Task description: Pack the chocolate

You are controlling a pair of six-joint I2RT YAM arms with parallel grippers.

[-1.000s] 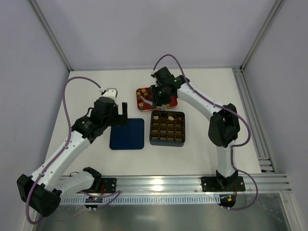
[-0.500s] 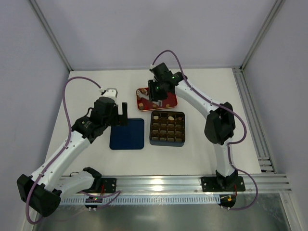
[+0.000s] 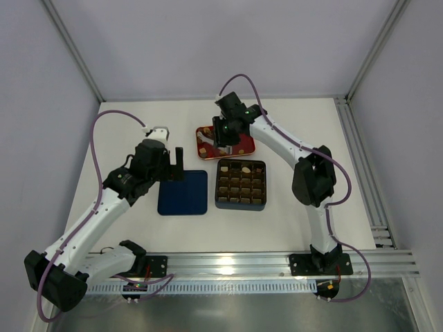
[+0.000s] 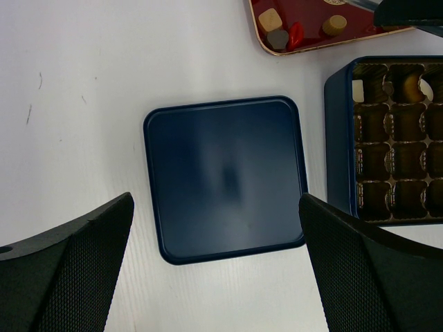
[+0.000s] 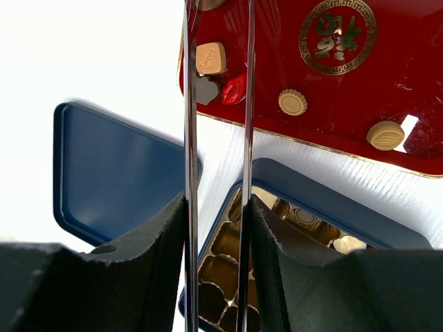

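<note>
Small chocolates lie on the red tray [image 5: 332,83]: a tan square one [image 5: 211,58], a dark one [image 5: 205,88], and round tan ones [image 5: 293,102] [image 5: 385,135]. A few pieces sit in the far row of the gridded box [image 3: 240,185], whitish ones among them [image 5: 348,243]. My right gripper [image 5: 216,207] is shut on metal tongs [image 5: 188,138]. Their two blades stand apart and reach over the tray's left end [image 3: 205,142]; the tips are out of view. My left gripper [image 4: 216,277] is open and empty above the blue lid [image 4: 225,178].
The blue lid [image 3: 183,192] lies flat just left of the box, and the red tray [image 3: 243,144] sits just behind the box. A metal rail [image 3: 360,166] runs along the table's right edge.
My right gripper with the tongs has moved a little left and farther back over the red tray. The left arm has not moved.
</note>
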